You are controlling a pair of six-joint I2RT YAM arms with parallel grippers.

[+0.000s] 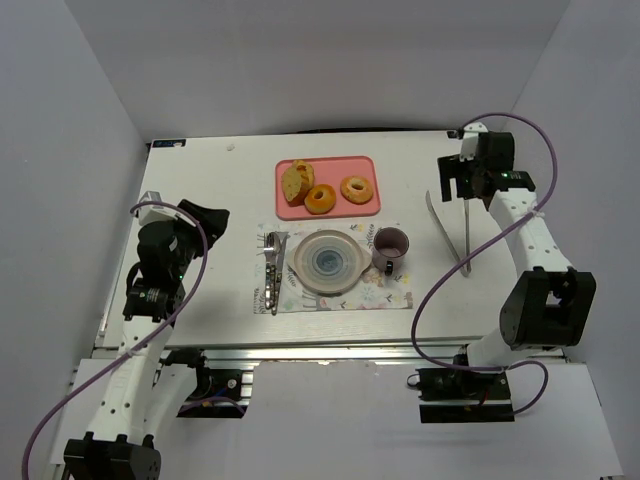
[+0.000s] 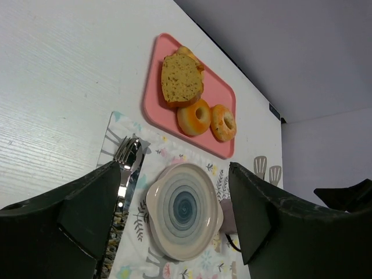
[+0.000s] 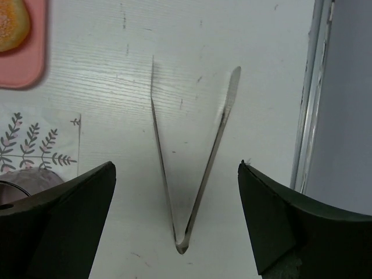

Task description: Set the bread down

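- The left gripper [image 1: 205,217] is being held over the left part of the white table [image 1: 190,165], well apart from the placemat. In the left wrist view its fingers [image 2: 70,215] are being shown spread wide, with nothing between them.
- A fork and other cutlery [image 1: 271,270] are being carried on the left edge of the patterned placemat [image 1: 395,295], just beside the plate.
- A pink tray [image 1: 335,168] is being seen beyond the placemat, at the far middle of the table.
- A brown-crusted loaf chunk [image 1: 296,180] is being carried at the left end of the tray.
- The bread [image 1: 320,199], a deep orange ring, is lying on the tray near its front edge. In the left wrist view it is being touched by the loaf chunk above it, and a paler ring [image 1: 356,188] is lying just beside it on its right.
- A round plate [image 1: 325,262] with blue rings is being carried in the middle of the placemat.
- A grey mug [image 1: 390,245] is being seen just beside the plate's right rim, also on the placemat.
- Metal tongs [image 1: 450,230] are lying on the bare table to the right of the placemat, their arms spread in a V that is opening toward the far side.
- The right gripper [image 1: 460,185] is being held over the far, open end of the tongs. In the right wrist view its fingers [image 3: 58,221] are being shown wide apart, with nothing gripped.
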